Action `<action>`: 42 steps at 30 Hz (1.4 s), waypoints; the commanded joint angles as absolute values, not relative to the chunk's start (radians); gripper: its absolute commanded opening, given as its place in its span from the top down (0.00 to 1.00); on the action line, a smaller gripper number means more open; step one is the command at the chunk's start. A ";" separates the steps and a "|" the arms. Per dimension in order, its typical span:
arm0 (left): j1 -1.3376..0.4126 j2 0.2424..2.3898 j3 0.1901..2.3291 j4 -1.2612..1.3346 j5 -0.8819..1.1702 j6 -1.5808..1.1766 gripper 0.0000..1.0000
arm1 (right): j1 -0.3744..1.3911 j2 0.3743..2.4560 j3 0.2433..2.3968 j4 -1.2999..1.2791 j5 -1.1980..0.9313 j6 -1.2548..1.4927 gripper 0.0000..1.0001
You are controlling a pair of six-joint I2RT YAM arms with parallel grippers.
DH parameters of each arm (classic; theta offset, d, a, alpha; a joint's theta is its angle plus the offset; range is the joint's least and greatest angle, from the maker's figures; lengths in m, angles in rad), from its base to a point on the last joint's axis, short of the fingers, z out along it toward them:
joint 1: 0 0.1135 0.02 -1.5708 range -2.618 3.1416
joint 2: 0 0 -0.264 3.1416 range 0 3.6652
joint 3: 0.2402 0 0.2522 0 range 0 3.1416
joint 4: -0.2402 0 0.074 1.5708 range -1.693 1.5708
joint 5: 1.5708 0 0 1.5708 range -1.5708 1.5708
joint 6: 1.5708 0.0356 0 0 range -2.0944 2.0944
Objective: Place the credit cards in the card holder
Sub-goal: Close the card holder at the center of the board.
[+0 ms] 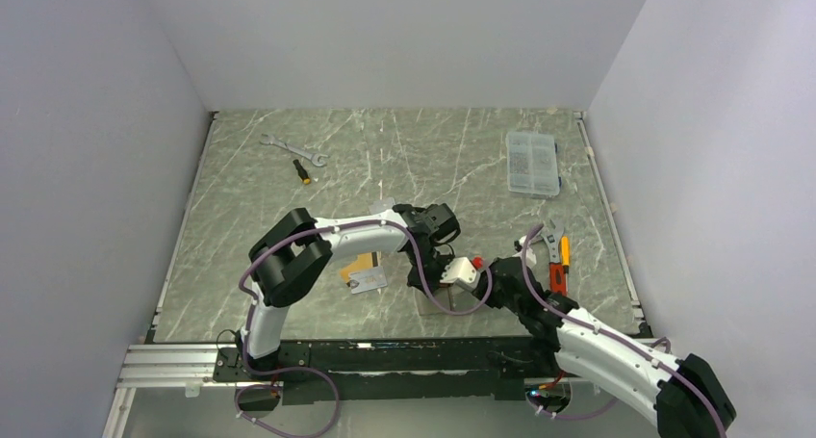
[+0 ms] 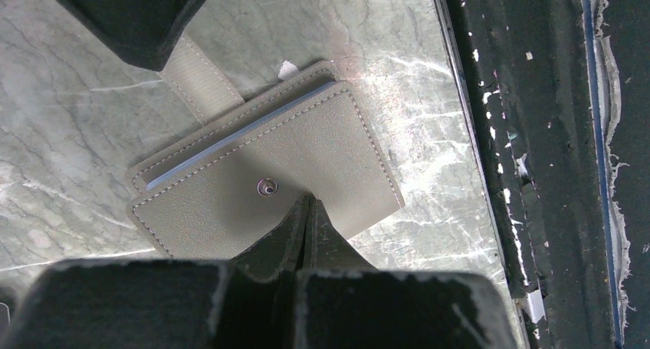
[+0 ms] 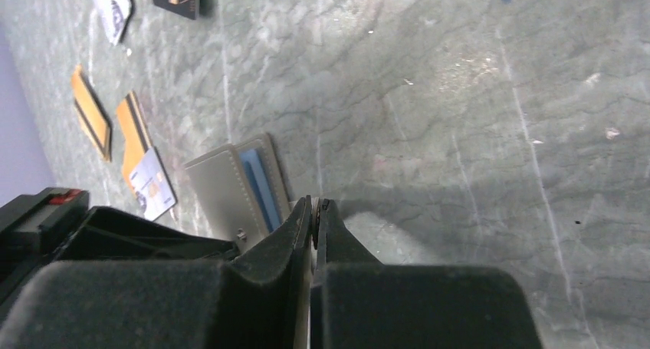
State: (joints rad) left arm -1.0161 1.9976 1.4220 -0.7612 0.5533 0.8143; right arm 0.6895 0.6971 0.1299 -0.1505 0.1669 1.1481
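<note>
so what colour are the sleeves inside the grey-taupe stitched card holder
Pale blue sleeves, clearest in the right wrist view.

The small grey-brown card holder (image 2: pixel 329 146) lies flat on the table (image 2: pixel 69 134). Its cover is almost shut. A thin line of pale blue sleeves (image 2: pixel 230 138) peeks out along one edge. A round metal snap (image 2: pixel 267 186) sits on the cover, and a strap (image 2: pixel 201 80) sticks out. Near it lie two gold-orange credit cards (image 3: pixel 134 126) with black stripes. A silver-grey card (image 3: pixel 153 184) touches one of them.

Nothing legible; the markings on the silver-grey card (image 3: pixel 153 184) are too small to read
</note>
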 commanded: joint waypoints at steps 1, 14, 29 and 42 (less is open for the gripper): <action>-1.026 2.006 1.389 -0.766 0.485 0.822 1.00 | 0.683 0.636 0.161 -0.128 0.134 1.120 1.00; -1.026 1.830 1.318 -0.815 0.548 0.821 1.00 | 0.681 0.664 0.169 -0.110 0.054 1.078 1.00; -1.104 1.765 1.145 -0.573 0.480 0.752 1.00 | 0.692 0.663 0.156 -0.173 0.060 1.146 1.00; -1.169 1.726 1.133 -0.558 0.356 0.749 0.98 | 0.695 0.703 0.211 -0.209 0.040 1.111 1.00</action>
